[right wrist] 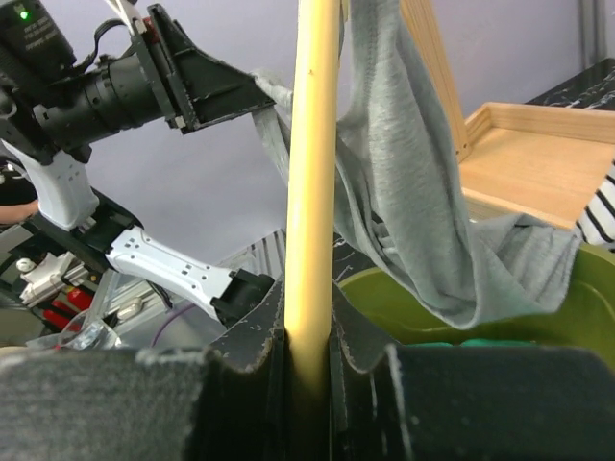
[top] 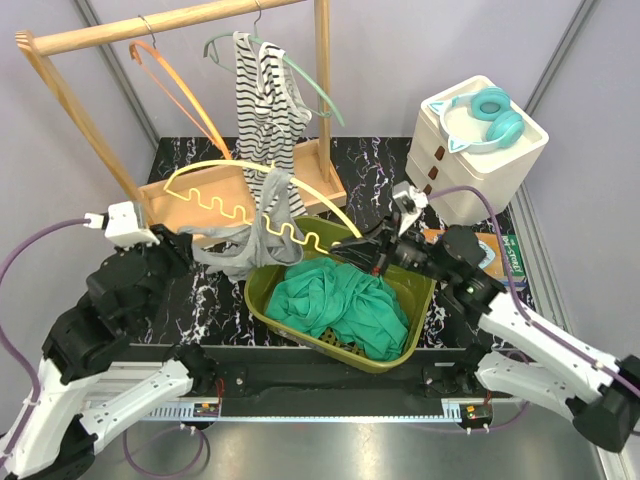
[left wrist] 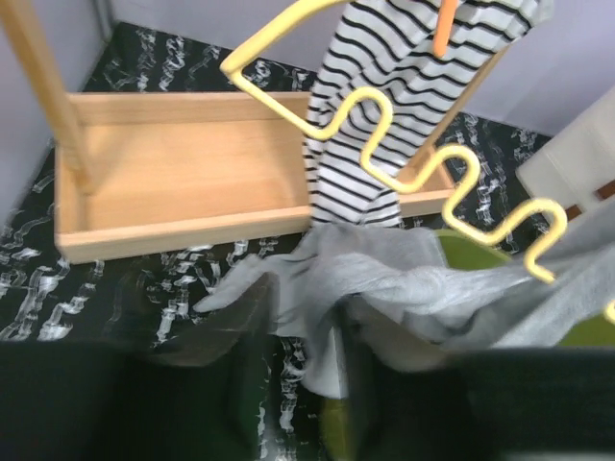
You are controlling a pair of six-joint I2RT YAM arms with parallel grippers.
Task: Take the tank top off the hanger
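Table (top: 375, 165): black top with white marble veining, set against grey walls.

Items standing directly on it:
- Wooden rack base (top: 190, 195), a shallow light-wood tray at the back left, its uprights rising from it.
- Olive-green basket (top: 420, 300), front centre, smooth walls, just in front of the rack base.
- White drawer unit (top: 470, 175), back right corner, stacked drawers with dark pulls.
- Flat green-and-orange printed item (top: 503, 252), beside the drawer unit, partly hidden.
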